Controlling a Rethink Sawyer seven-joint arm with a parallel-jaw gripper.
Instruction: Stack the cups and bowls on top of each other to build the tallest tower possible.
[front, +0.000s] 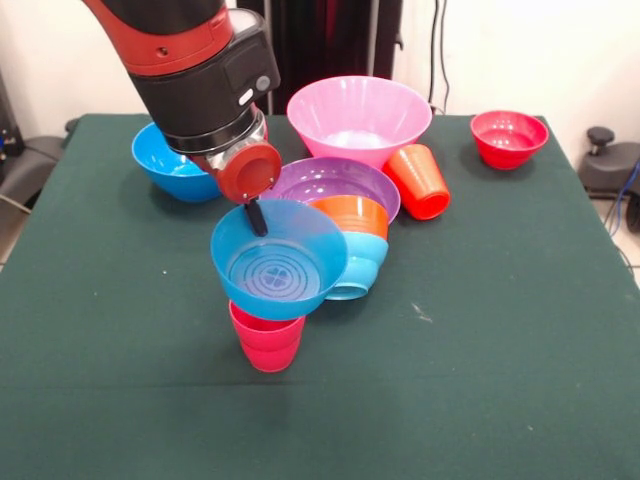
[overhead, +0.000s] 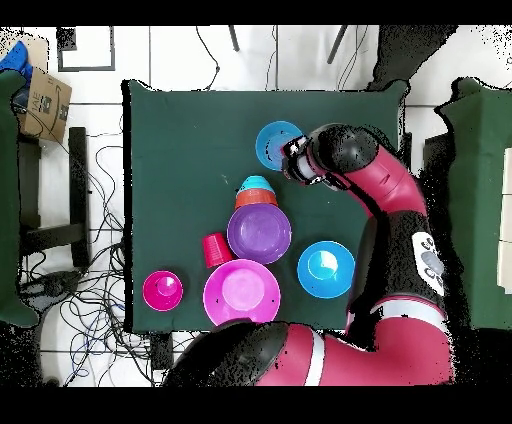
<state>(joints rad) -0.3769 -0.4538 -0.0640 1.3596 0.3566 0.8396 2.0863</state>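
Observation:
My gripper (front: 257, 216) is shut on the rim of the small blue bowl (front: 278, 262), which tilts toward the camera. The bowl hangs right over the upright pinkish-red cup (front: 267, 342); I cannot tell if they touch. From overhead the gripper (overhead: 295, 156) and the blue bowl (overhead: 276, 144) hide that cup. The tower is the orange bowl (front: 352, 213) nested in the light-blue bowl (front: 362, 264), beside the purple bowl (front: 330, 178). The orange-red cup (front: 420, 181) lies on its side. The deep blue bowl (front: 168, 165) and the small red bowl (front: 508, 137) stand apart.
The green table cloth (front: 500, 380) covers the table. In the overhead view the tower (overhead: 256, 191), purple bowl (overhead: 259, 232), pink bowl (overhead: 242, 292), orange-red cup (overhead: 215, 249), deep blue bowl (overhead: 325, 268) and red bowl (overhead: 162, 289) cluster toward the robot's side.

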